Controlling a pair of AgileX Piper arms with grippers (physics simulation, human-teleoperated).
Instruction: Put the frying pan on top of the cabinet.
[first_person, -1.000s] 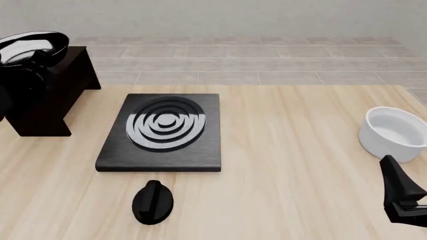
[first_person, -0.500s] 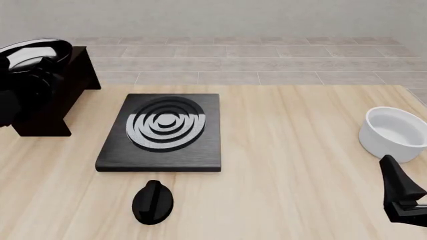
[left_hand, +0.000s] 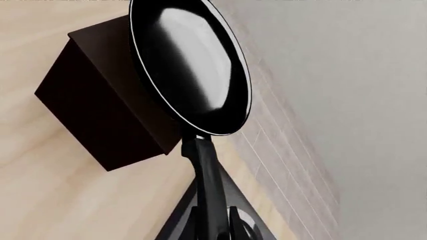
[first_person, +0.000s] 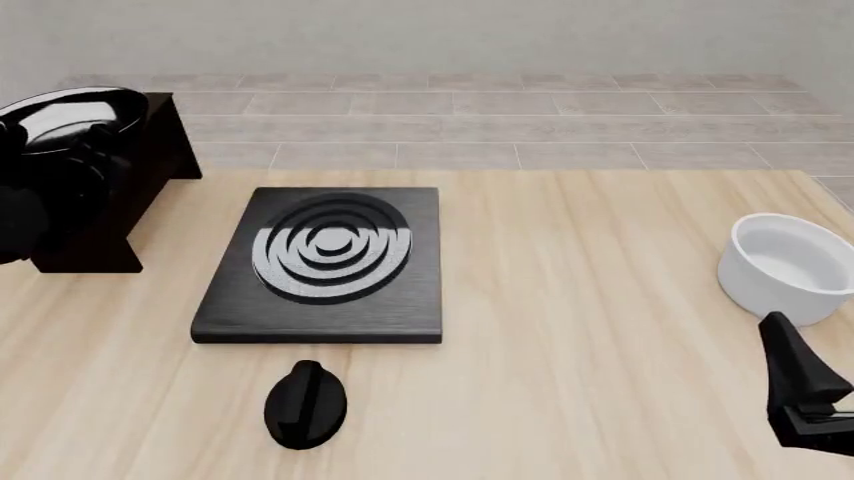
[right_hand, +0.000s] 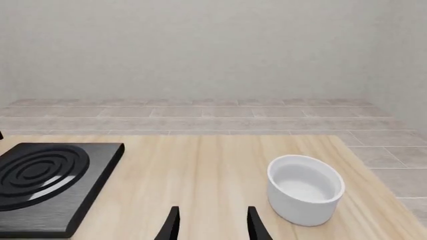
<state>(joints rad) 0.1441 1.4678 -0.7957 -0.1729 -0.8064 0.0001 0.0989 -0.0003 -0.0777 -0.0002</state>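
Pale wood worktop (first_person: 561, 260) runs out to a tiled floor and a grey wall. At its far left stands the cabinet (first_person: 114, 205), and we see the frying pan (first_person: 67, 112) over its flat top, carried by our left end effector (left_hand: 212, 227), which is clamped on the long handle. In the left wrist view that handle runs straight away from the fingers to the pan, so the pan lies dead ahead, its bowl over the cabinet's top. Whether it already touches the top we cannot tell. Our left arm reaches across at the worktop's left edge. The right end effector (right_hand: 210, 225) idles narrowly parted, empty, just beside the white bowl (right_hand: 305, 187), well apart from the cabinet.
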